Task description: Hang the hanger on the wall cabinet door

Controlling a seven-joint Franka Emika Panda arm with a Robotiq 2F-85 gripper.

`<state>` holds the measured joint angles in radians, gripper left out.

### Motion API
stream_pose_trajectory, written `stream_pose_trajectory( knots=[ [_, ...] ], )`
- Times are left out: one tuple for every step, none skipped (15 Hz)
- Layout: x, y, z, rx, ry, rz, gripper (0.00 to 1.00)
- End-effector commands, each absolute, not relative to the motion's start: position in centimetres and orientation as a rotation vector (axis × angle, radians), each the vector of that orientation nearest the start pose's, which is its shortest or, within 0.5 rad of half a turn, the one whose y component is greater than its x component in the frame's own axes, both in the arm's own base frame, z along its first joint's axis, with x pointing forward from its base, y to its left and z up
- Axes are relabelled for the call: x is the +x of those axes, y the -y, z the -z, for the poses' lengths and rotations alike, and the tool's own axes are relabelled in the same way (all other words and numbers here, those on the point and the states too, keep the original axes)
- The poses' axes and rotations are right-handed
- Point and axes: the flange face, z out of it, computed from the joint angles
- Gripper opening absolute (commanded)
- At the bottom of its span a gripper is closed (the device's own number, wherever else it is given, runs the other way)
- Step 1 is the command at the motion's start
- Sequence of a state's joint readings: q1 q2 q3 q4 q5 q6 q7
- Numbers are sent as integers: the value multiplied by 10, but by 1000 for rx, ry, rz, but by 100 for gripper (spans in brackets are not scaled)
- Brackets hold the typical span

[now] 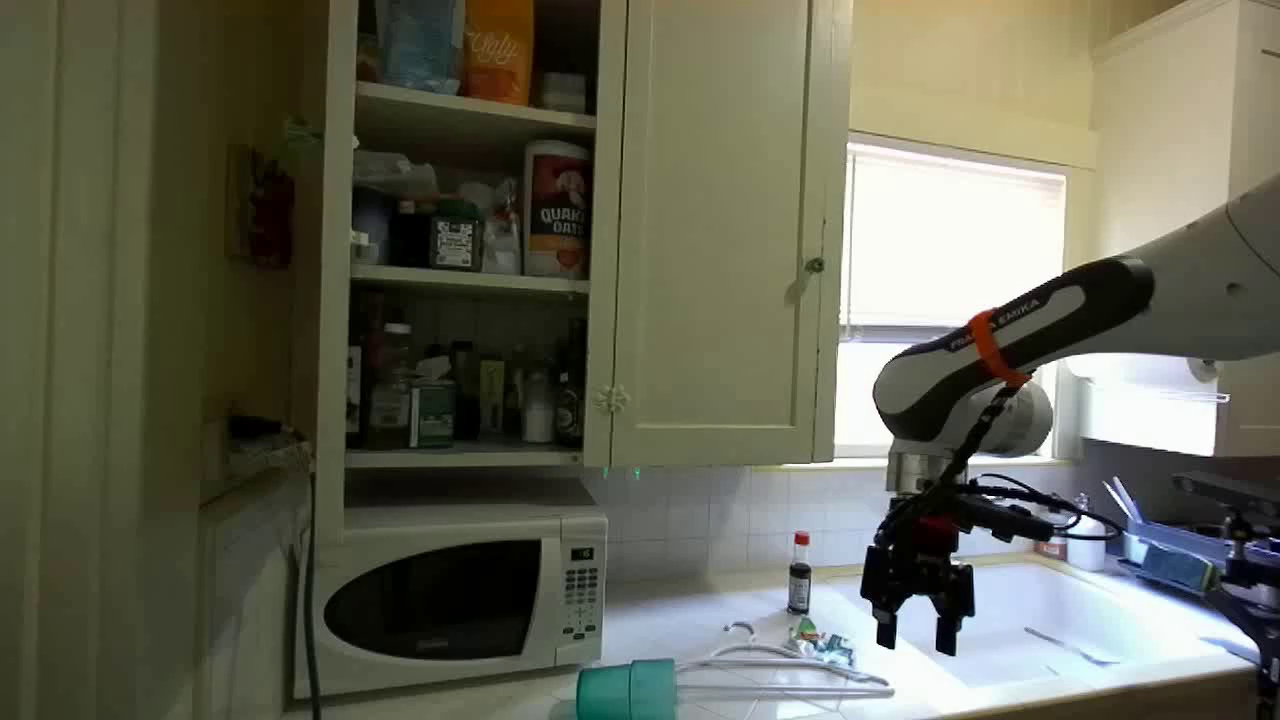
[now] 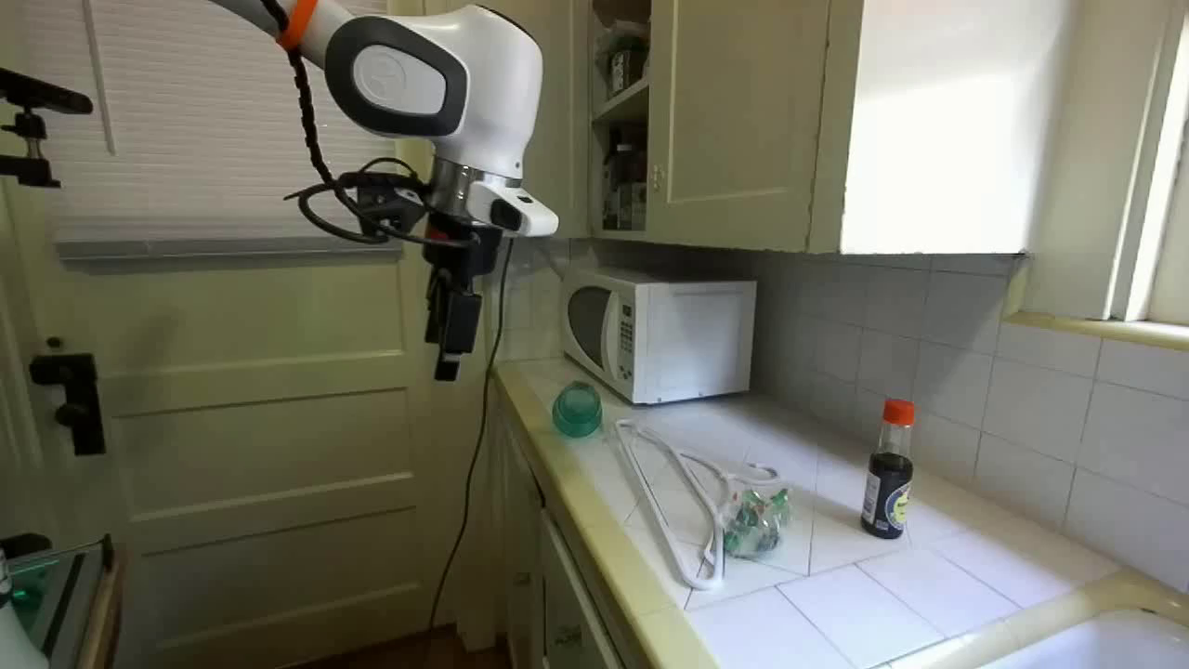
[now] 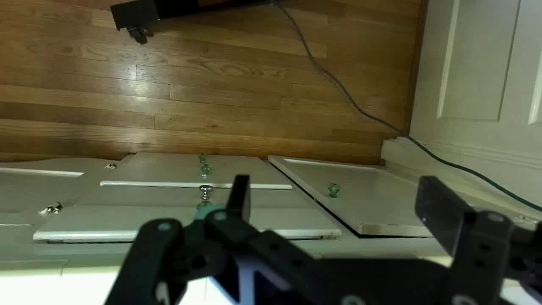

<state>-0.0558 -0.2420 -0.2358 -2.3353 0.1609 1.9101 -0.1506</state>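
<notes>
The thin whitish hanger lies flat on the counter, its hook toward the wall. It also shows in an exterior view; I cannot make it out clearly in the wrist view. The cream wall cabinet door is closed above the counter, with a small round knob near its edge; it also shows from the side. My gripper points down, open and empty, above counter height and apart from the hanger. It also shows in an exterior view. In the wrist view its fingers are wide apart with nothing between them.
A teal cup lies by the hanger's end. A small plastic bag touches or nearly touches the hanger. A red-capped bottle stands near the wall. A microwave sits under open shelves; a sink is at the far end.
</notes>
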Motion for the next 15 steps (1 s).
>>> stream_pose_trajectory(
  knots=[
    [430,119,-417,-2881,-285,-209,100],
    [430,119,-417,-2881,-285,-209,100],
    [430,119,-417,-2881,-285,-209,100],
    [430,119,-417,-2881,-285,-209,100],
    [430,119,-417,-2881,-285,-209,100],
    [430,119,-417,-2881,-285,-209,100],
    [430,119,-417,-2881,-285,-209,100],
    [430,119,-417,-2881,-285,-209,100],
    [433,121,-416,-2924,-249,-187,100],
    [438,124,-416,-2962,-214,-175,100],
    [444,127,-416,-2995,-151,-171,100],
    [448,130,-418,-3033,-94,-168,100],
    [451,134,-420,-3068,-40,-165,100],
    [456,138,-419,-3099,43,-172,100],
    [459,141,-418,-3108,134,-199,100]
  ],
)
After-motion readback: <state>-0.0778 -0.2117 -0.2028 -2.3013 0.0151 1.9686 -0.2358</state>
